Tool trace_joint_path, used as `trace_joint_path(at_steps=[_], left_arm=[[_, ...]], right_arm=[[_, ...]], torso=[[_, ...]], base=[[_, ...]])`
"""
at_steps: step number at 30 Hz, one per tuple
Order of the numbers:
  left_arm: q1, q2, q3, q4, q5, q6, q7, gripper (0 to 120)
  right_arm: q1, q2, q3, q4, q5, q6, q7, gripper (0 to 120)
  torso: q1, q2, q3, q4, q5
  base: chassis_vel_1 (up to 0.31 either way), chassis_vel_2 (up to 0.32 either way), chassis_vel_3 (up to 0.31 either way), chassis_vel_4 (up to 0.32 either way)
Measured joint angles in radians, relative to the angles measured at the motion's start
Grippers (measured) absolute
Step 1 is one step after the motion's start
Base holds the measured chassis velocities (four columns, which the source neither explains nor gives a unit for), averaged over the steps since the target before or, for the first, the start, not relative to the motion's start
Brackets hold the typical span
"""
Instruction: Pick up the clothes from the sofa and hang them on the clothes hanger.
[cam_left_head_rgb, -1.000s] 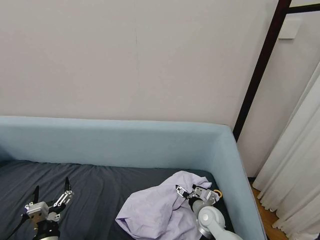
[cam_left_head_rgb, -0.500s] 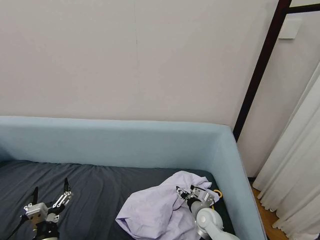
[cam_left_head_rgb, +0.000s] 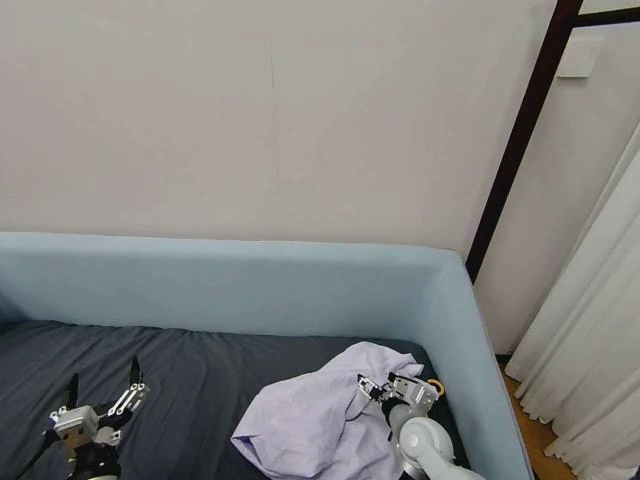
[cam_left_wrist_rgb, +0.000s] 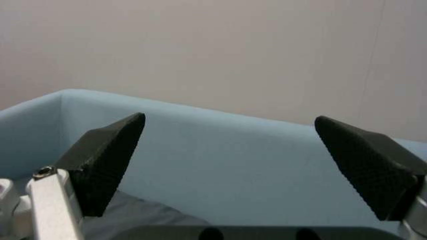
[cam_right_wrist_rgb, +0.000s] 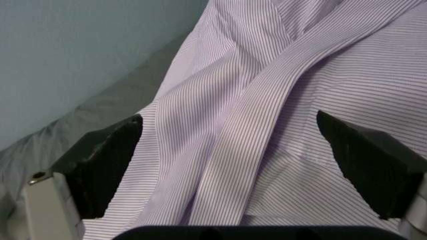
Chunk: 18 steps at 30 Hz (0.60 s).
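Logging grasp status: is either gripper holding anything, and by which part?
Nothing is held: right gripper open over the crumpled lilac striped shirt; left gripper open above the dark sofa seat.

shirt (cam_left_head_rgb: 305, 420): lilac, fine purple stripes, crumpled heap, folds overlapping
position: right end of the sofa (cam_left_head_rgb: 250, 288), on its dark grey seat, near the light blue arm

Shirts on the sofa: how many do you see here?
1. A crumpled lilac striped shirt lies on the sofa at its right end, the open right gripper over it; the left gripper hovers open farther left. Folds may hide another.
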Motion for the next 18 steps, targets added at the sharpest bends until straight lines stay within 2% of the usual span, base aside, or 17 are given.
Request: trace_joint_path(at_steps=[7,9,10,14,16,18], left_arm=[[0.002,0.0,-0.001,0.0,0.002,0.0,-0.001,100],[0.002,0.0,-0.001,0.0,0.002,0.0,-0.001,100],[0.002,0.0,-0.001,0.0,0.002,0.0,-0.001,100],[0.003,-0.001,-0.002,0.0,0.003,0.0,-0.002,100],[0.003,-0.001,-0.003,0.0,0.003,-0.001,-0.002,100],[0.002,0.0,-0.004,0.001,0.003,-0.001,-0.003,100]], right_arm=[[0.01,0.015,0.001,-0.021,-0.003,0.007,-0.043,98],[0.016,0.022,-0.002,-0.028,-0.004,0.012,-0.058,88],[0.016,0.022,-0.002,-0.028,-0.004,0.012,-0.058,88],[0.026,0.033,-0.007,-0.046,-0.016,0.018,-0.071,70],[0.027,0.033,-0.007,-0.046,-0.017,0.018,-0.072,67],[0.026,0.031,-0.008,-0.046,-0.024,0.019,-0.076,56]], torso=[[0.0,0.0,0.0,0.0,0.0],[0.0,0.0,0.0,0.0001,0.0],[0.0,0.0,0.0,0.0001,0.0],[0.0,0.0,0.0,0.0,0.0],[0.0,0.0,0.0,0.0,0.0],[0.0,0.0,0.0,0.0,-0.0001]], base=[[0.0,0.0,0.0,0.0],[0.0,0.0,0.0,0.0],[0.0,0.0,0.0,0.0],[0.0,0.0,0.0,0.0],[0.0,0.0,0.0,0.0],[0.0,0.0,0.0,0.0]])
